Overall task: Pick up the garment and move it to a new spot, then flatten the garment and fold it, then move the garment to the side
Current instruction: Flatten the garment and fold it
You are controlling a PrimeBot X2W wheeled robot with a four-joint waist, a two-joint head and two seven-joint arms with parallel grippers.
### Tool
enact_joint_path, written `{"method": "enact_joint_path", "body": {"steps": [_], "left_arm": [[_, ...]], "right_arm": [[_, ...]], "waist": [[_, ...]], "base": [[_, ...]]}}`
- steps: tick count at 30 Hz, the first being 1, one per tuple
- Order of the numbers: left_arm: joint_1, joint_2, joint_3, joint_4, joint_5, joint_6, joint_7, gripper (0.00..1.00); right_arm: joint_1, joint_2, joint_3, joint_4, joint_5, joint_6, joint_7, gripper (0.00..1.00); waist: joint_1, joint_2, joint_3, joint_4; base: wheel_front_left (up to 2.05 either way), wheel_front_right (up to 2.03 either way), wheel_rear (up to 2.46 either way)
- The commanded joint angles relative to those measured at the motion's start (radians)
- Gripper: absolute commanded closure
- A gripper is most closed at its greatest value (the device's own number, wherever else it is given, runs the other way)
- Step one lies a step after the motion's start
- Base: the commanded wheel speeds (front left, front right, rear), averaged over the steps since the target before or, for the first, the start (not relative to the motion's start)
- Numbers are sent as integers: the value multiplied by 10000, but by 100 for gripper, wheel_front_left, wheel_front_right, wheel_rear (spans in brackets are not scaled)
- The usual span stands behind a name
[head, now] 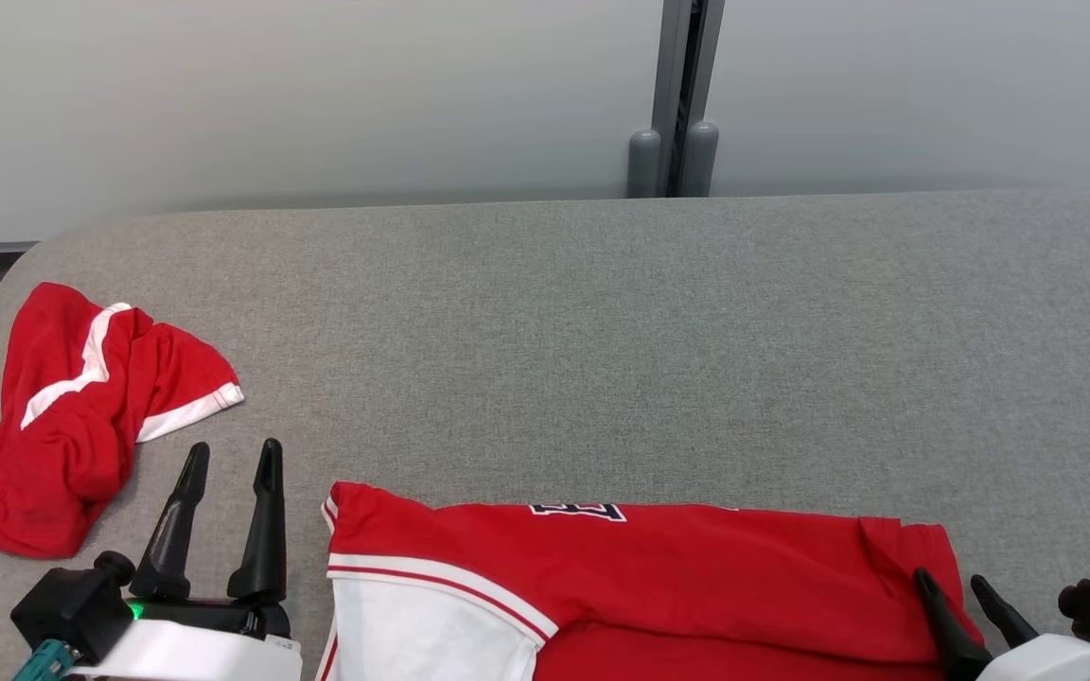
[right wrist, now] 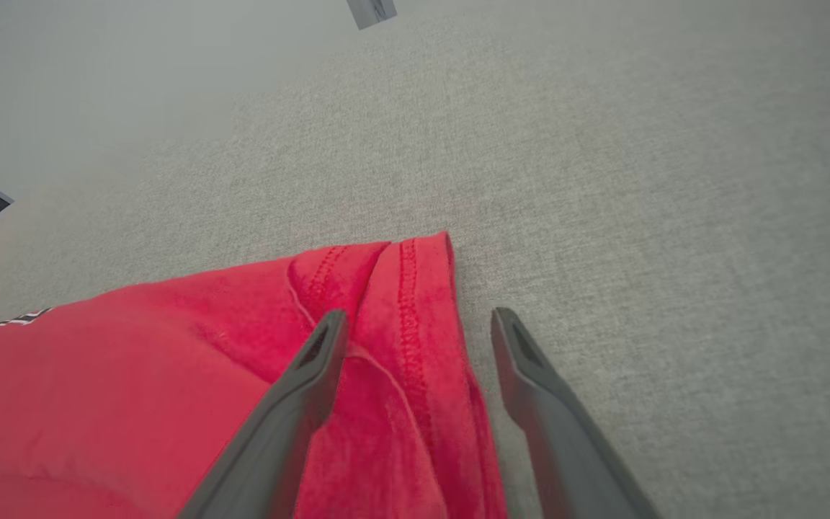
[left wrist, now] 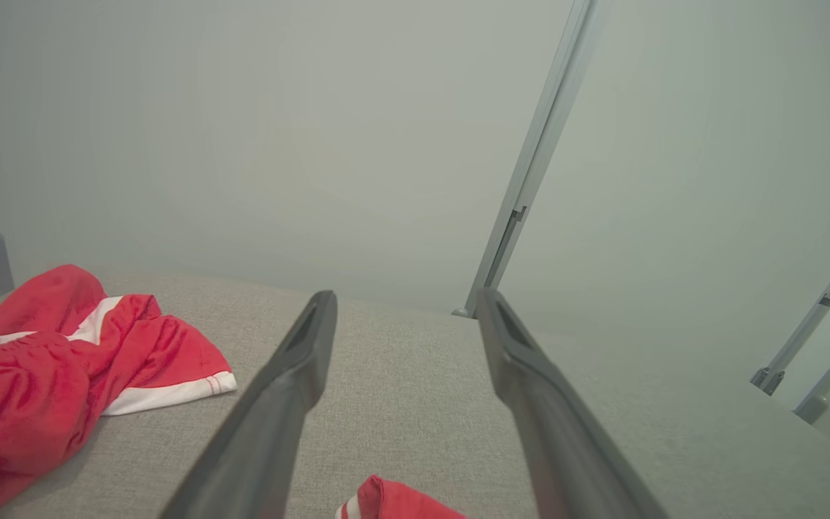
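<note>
Garment [head: 696, 567] lying on grey fabric table [head: 602, 359], pale wall [head: 318, 95] behind

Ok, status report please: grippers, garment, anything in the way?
Left gripper open, empty, left of the red jersey. Right gripper open, fingers astride its right hem. Jersey flat on grey table. Crumpled red garment far left, apart.

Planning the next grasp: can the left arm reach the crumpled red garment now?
Probably yes: the crumpled red garment lies just left of the open left fingers, only bare grey surface between.
</note>
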Motion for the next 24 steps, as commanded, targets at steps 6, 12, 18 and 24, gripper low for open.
{"method": "enact_joint_path", "body": {"steps": [6,12,18,24], "left_arm": [[-110,-250,238,229,375,-335,-20,0],[-300,-353,291,477,679,-518,-20,0],[-360,-435,244,681,804,-598,-20,0],[-329,-498,276,802,838,-629,-20,0]], "right_arm": [[-218,-52,131,645,303,8,217,0],[-463,117,740,970,917,9,1186,0],[-428,275,1237,1320,1693,17,2158,0],[-379,352,1414,1689,2249,14,3669,0]], "waist": [[0,0,93,48],[0,0,231,46],[0,0,268,150],[0,0,217,154]], "base": [[0,0,0],[0,0,0],[0,0,0],[0,0,0]]}}
